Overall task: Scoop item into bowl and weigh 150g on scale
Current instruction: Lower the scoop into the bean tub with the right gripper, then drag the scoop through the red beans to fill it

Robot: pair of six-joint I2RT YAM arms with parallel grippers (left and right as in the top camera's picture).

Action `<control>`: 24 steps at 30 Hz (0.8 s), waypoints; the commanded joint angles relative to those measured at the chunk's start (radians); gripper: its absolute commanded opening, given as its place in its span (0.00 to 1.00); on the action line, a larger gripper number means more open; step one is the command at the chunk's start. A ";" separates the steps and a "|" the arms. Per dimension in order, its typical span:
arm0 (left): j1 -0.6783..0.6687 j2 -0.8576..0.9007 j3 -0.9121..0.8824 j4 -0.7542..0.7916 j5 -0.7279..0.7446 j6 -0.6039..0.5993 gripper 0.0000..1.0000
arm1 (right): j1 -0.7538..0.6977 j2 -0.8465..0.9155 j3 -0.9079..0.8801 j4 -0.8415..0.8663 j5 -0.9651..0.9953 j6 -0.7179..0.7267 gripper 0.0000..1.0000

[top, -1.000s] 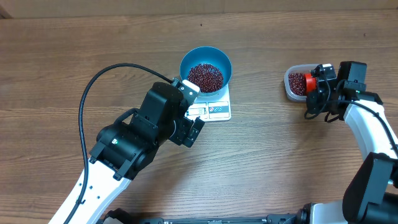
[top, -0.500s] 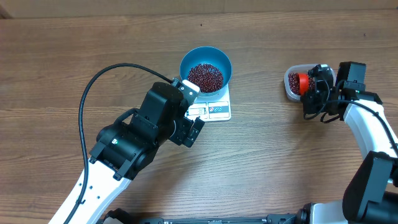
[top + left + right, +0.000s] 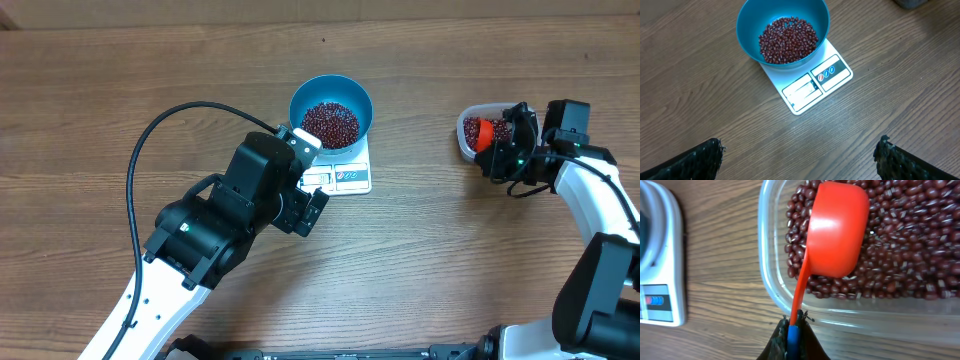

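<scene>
The right gripper (image 3: 792,332) has swung its orange plastic scoop (image 3: 837,230) slightly left over the clear tub (image 3: 771,280), clenched on the thin handle. The beans (image 3: 787,40), small, glossy and maroon, lie heaped in the smooth round blue bowl (image 3: 747,25) on the flat white scale (image 3: 805,97). More fill the tub. The scoop seems mouth-down. The left gripper (image 3: 800,160) hangs released above the wood-grain table (image 3: 890,100).

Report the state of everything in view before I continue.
scale: display unreadable.
bowl: on the scale, partly filled with beans.
tub: holds more beans.
scoop: cup over the tub, handle gripped.
right gripper: shut on the scoop.
left gripper: open, empty.
</scene>
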State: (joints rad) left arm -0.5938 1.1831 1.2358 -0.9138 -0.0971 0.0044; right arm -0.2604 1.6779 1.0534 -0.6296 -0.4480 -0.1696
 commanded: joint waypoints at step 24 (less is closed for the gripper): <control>0.005 0.006 -0.003 0.002 0.012 0.015 0.99 | -0.270 0.097 -0.020 -0.046 -0.434 0.091 0.04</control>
State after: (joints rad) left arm -0.5938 1.1831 1.2358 -0.9138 -0.0971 0.0044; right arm -0.4946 1.7512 1.0519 -0.6727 -0.7723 -0.0841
